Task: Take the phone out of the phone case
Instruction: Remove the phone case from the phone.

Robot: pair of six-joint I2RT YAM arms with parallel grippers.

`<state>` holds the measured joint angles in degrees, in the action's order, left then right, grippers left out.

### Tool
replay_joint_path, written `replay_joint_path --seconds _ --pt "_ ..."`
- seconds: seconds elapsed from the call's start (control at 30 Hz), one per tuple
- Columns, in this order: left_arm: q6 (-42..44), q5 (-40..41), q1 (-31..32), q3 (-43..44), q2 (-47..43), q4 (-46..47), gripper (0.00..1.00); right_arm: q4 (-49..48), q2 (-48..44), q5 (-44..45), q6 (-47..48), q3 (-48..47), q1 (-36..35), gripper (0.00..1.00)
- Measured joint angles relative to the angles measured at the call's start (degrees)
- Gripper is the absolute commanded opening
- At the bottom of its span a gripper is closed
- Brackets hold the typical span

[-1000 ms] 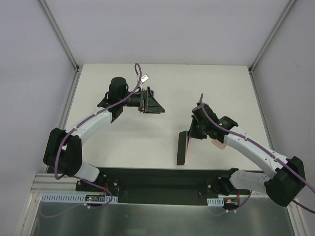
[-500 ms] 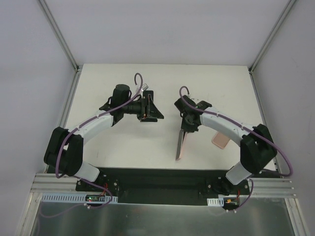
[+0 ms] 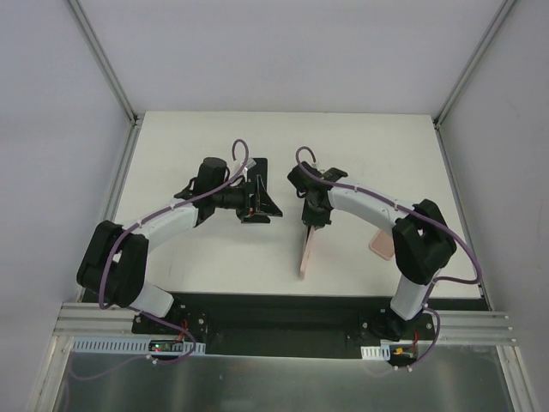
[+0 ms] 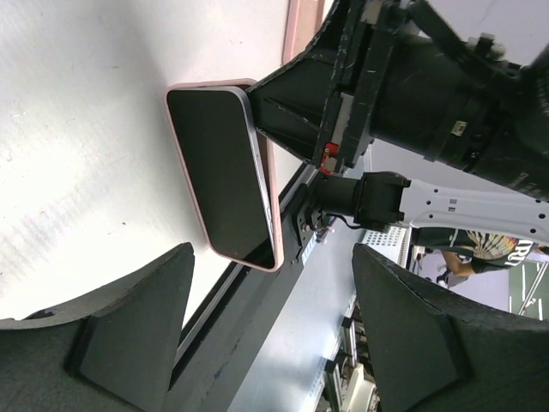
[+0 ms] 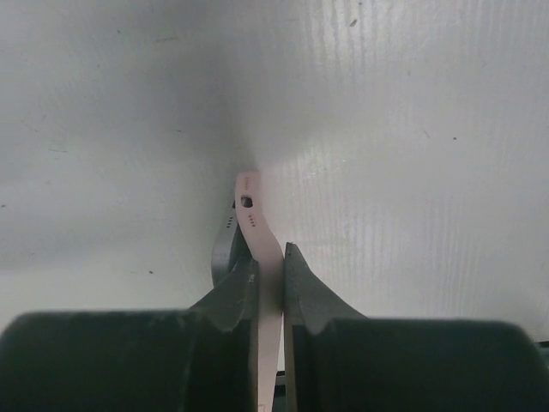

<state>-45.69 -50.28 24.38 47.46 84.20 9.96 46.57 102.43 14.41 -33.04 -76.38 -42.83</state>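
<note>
A phone with a black screen [image 4: 225,167] sits in a pink case [image 3: 306,254]. My right gripper [image 3: 314,218] is shut on the case's upper edge and holds it on edge above the table, its lower end hanging toward the near side. In the right wrist view my fingers [image 5: 268,260] pinch the pink case wall [image 5: 257,225], and the phone's grey edge [image 5: 225,247] bulges out of it at the far end. My left gripper [image 3: 261,201] is open and empty, just left of the phone, with its jaws wide apart and facing the screen [image 4: 273,275].
A second pink object [image 3: 383,245] lies flat on the white table [image 3: 214,249] under the right forearm. The black base rail [image 3: 274,313] runs along the near edge. Grey walls enclose the left, the right and the back.
My right gripper has carried the cased phone left, toward the left gripper. The left gripper has shifted slightly nearer and stays open.
</note>
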Motion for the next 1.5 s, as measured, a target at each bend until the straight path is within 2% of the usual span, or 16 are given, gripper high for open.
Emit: replay_joint_path --seconds 0.27,0.63,0.77,1.0,1.3,1.5 --pt "0.0 0.3 0.7 -0.5 4.0 0.0 0.67 -3.1 0.3 -3.0 -2.4 1.3 0.5 0.02" --pt "-1.4 7.7 12.0 3.8 13.3 -0.9 0.61 -11.6 -1.0 -7.5 -4.1 4.5 0.8 0.02" --pt "-1.6 9.1 12.0 4.9 13.4 -1.0 0.54 -13.2 -1.0 -8.5 -4.5 5.1 0.9 0.01" --pt "-1.9 12.3 12.0 4.8 14.4 -1.2 0.51 -16.4 -1.7 -9.8 -4.9 6.8 1.0 0.01" --pt "-4.4 13.5 11.5 2.0 13.9 3.1 0.52 -20.4 -2.6 -12.3 -5.3 8.8 1.7 0.02" --pt "-6.1 15.5 10.7 -2.0 10.5 6.0 0.54 -22.4 -2.6 -13.4 -5.6 9.3 1.8 0.01"
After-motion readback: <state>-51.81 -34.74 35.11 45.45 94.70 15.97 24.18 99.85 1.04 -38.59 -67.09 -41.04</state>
